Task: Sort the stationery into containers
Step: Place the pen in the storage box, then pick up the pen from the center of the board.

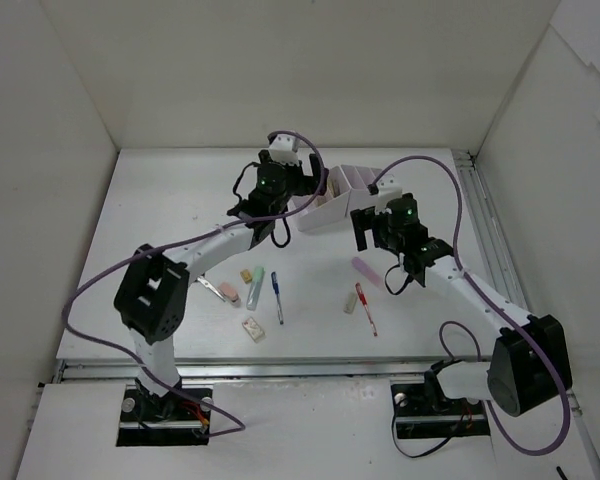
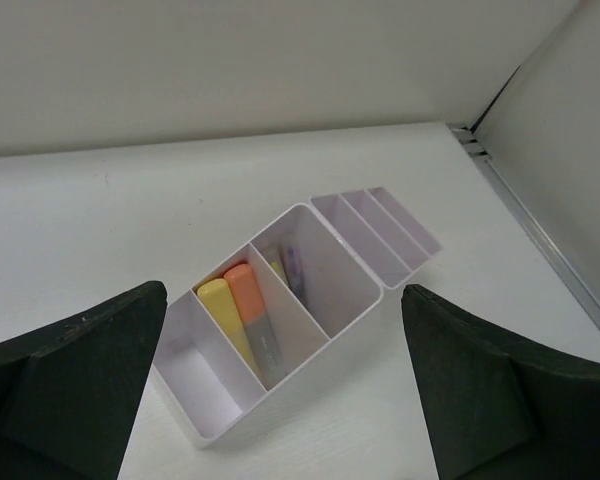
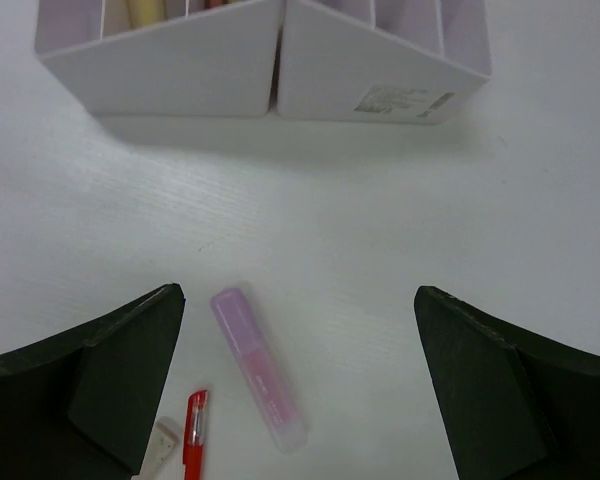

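Observation:
The white and pale-lilac organizer [image 1: 352,182] stands at the back of the table. My left gripper [image 1: 302,188] hovers open over its left end with nothing between the fingers. In the left wrist view the organizer [image 2: 315,365] holds a yellow marker [image 2: 223,318] and an orange marker [image 2: 252,320] in one compartment, and a lilac pen [image 2: 293,272] in the adjoining one. My right gripper [image 1: 365,228] is open and empty just in front of the organizer [image 3: 200,70]. A lilac marker [image 3: 258,383] lies below it, nearer its left finger, beside a red pen [image 3: 193,442] and a pale eraser [image 3: 166,434].
Loose on the table in front lie a blue pen [image 1: 277,297], a green marker [image 1: 255,286], small erasers [image 1: 246,274] [image 1: 253,328], an orange marker [image 1: 230,292] and a red pen [image 1: 366,309]. White walls close in the table on three sides.

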You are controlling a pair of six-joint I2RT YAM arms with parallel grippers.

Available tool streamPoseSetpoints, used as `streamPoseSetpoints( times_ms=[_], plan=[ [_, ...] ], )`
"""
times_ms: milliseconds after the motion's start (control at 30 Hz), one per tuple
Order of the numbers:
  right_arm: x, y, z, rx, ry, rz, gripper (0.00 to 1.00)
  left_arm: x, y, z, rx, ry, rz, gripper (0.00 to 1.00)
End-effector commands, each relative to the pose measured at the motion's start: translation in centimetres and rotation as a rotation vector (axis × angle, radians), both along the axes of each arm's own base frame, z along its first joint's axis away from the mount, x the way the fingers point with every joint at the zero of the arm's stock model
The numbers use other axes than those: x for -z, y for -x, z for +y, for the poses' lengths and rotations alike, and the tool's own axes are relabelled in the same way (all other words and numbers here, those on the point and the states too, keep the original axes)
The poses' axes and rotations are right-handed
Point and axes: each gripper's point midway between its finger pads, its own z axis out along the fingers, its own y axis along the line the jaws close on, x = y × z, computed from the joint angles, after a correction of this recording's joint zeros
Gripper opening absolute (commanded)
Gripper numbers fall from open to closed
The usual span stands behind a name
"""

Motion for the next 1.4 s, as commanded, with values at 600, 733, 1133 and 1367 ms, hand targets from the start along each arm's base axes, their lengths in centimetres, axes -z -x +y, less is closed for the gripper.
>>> streamPoseSetpoints(
  times_ms=[600, 733, 1133, 1367],
  plan=[
    [11.6, 0.9, 1.3, -0.105, 0.195, 0.478, 0.92, 0.6, 16.9, 20.8, -0.33, -0.195, 0.257, 0.99],
    [13.3, 2.0, 1.5, -0.131, 0.206, 0.567, 0.76, 0.6, 17.5, 22.8, -0.419, -0.161, 0.275, 0.99],
    [13.4, 2.5, 2.1, -0.183, 0.197, 0.59, 0.03, -1.1, 16.8, 24.2, -0.474, -0.165, 0.244, 0.99],
    [4.4, 0.7, 5.9, -0.347, 0.07, 0.282, 0.0, 0.4, 16.4, 23.9, -0.45, -0.165, 0.274, 1.0]
  ],
)
